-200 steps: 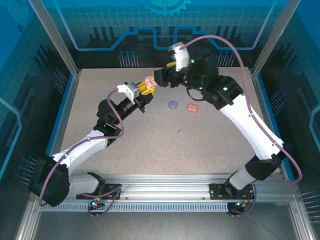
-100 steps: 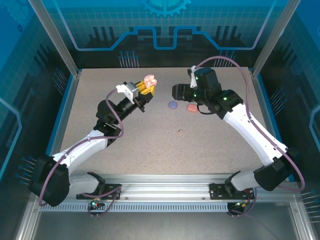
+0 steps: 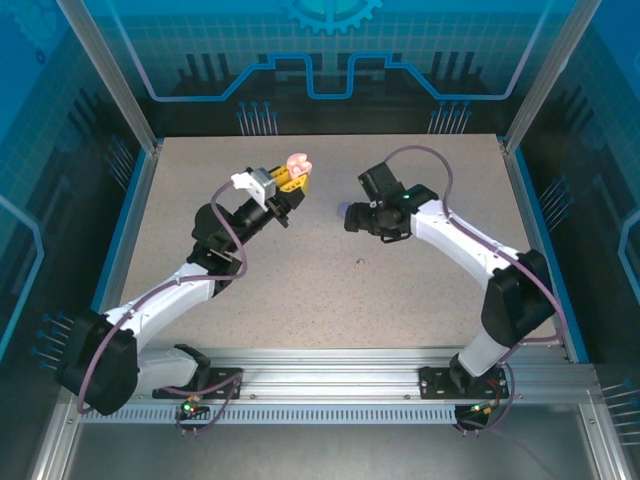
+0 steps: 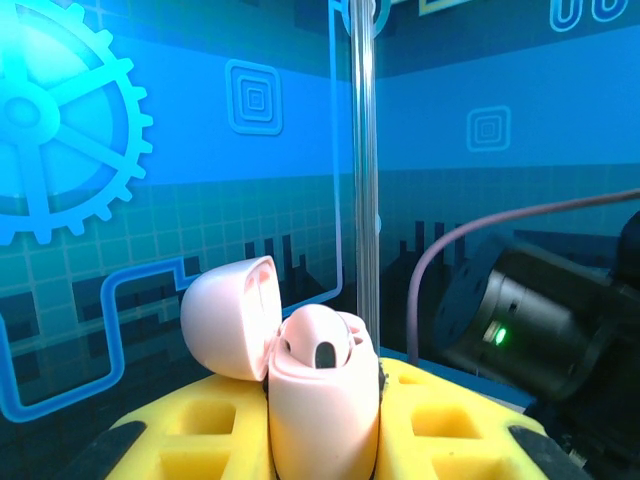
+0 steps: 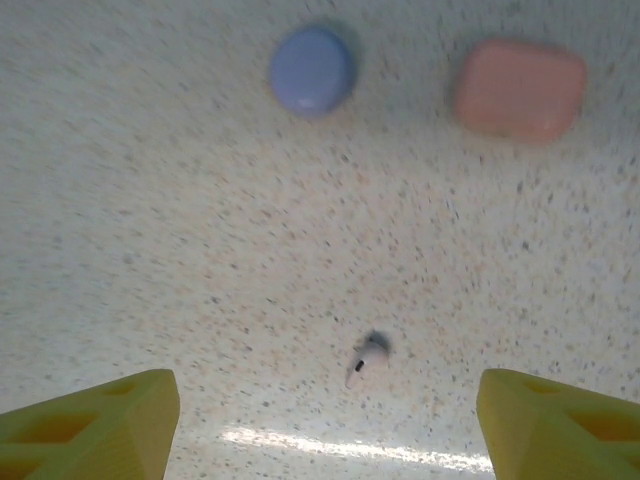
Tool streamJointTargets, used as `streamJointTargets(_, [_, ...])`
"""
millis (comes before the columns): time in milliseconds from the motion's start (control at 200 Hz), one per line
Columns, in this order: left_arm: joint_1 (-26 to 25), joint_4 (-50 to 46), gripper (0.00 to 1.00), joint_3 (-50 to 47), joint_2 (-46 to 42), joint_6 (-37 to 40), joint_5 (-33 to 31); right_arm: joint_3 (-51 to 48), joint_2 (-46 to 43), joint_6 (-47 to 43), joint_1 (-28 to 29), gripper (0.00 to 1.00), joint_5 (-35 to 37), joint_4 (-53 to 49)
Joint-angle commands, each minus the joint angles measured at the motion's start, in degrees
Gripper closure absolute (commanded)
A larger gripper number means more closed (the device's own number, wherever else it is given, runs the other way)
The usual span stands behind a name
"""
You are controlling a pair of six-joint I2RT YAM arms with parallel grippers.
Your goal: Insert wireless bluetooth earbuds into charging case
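Pink case point(image 4: 320, 400), lid point(image 4: 228, 315) hinged open, held upright and clear of the desk in the left tool point(image 3: 292, 177), whose yellow fingers are clamped on its sides. One pale seated bud point(image 4: 322, 345) shows in the case mouth. Purple case point(image 5: 312, 68) and coral case point(image 5: 520, 88) lie closed, near each other on the desk point(image 5: 150, 250); their contents cannot be told. Right tool point(image 5: 325, 430) hangs low above the desk, fingers spread wide, holding nothing. A loose bud point(image 5: 368, 362), pale pink, lies on the speckled beige desk between those fingers, well apart from both closed cases. Blue walls point(image 3: 330, 60) printed with gears and circuit lines, framed by metal posts point(image 3: 105, 75), enclose the desk.
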Motion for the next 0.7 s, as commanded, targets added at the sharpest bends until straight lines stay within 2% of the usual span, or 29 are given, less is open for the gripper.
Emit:
streamJointTargets(0, [-0.5,2.1,1.0,-0.8,-2.4,-0.7,-1.1,0.1,3.1,4.6,1.8,0.23,1.1,-3.6])
streamJointTargets(100, [-0.4,2.3,1.0,-1.2,-2.4,-0.7,-1.2,0.6,6.1,9.1,2.2,0.27,1.3,-5.1])
streamJointTargets(375, [-0.5,3.4,1.0,-1.5,-1.8,-0.8,-1.4,-0.4,11.3,21.9,2.2,0.36,-3.8,-2.9])
streamJointTargets(695, [-0.5,4.7,1.0,-2.3,-1.5,-1.5,-1.8,1.1,16.9,25.9,2.9,0.42,-4.9,-3.7])
